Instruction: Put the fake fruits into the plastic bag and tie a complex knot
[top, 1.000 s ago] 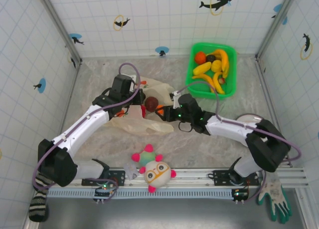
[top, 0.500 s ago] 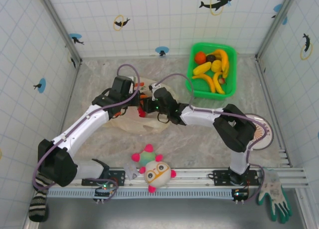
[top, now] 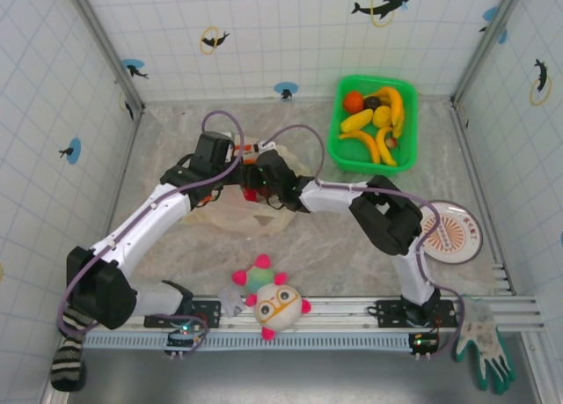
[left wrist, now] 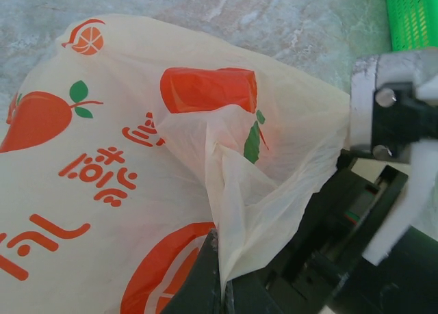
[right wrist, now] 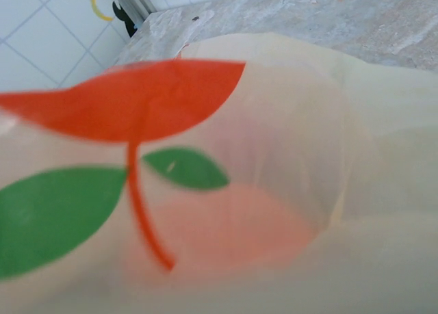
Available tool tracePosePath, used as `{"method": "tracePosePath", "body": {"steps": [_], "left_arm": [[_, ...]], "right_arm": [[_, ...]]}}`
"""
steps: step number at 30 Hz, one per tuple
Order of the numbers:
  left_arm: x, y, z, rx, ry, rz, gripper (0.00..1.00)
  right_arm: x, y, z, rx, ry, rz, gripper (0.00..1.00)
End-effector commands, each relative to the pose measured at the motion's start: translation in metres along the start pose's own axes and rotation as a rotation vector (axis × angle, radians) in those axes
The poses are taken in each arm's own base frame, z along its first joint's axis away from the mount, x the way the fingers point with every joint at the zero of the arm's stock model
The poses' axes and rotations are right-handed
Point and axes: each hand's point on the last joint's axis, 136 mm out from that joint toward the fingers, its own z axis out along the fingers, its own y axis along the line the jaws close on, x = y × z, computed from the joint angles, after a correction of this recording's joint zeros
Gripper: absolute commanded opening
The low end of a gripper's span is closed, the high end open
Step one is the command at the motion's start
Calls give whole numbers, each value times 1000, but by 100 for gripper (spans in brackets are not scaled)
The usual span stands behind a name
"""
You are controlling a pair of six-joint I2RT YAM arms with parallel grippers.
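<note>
The left gripper (left wrist: 220, 263) pinches the rim of the plastic bag (left wrist: 102, 157), whose mouth faces the right gripper (top: 259, 182) just beside it. The right jaws are partly spread; whether they hold anything, I cannot tell

- bag (top: 233, 215): on the table (top: 352, 263), left of centre, under both grippers.
- left gripper (left wrist: 220, 286): over the bag's far part, a fold of bag pinched between its fingers.
- right gripper (top: 255, 182): just right of the left gripper, against the bag; possibly inside its mouth, as the view is too close to tell.
- basket (top: 334, 131): far right corner, well apart from the bag.
- fruits (top: 378, 118): in the basket.
- plate (top: 453, 237): right side, nearer than the basket, beside the right arm.
- plush (top: 277, 305): near edge, centre, on the rail (top: 352, 312) between the arm bases.
- glove (top: 486, 347): at the rail's right end.
- sock (top: 66, 356): near left corner.
</note>
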Motion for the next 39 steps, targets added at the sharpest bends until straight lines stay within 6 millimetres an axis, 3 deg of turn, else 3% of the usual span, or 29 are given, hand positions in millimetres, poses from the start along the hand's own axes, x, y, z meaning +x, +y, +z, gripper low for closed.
{"method": "tracePosePath", "body": {"steps": [1, 13, 19, 23, 39], "left_arm": [[-6, 6, -5, -29, -15, -5, 0], [-1, 10, 0, -44, -2, -1, 0], [-1, 11, 1, -45, -1, -4, 0], [-1, 11, 1, -44, 0, -5, 0], [0, 13, -2, -44, -6, -10, 0]], "right_arm": [[-15, -12, 13, 41, -30, 5, 54], [-14, -29, 34, 67, -25, 26, 58], [-13, -29, 36, 61, -16, 24, 66], [-15, -28, 34, 60, -20, 25, 74], [-35, -16, 4, 39, -63, -2, 81]]}}
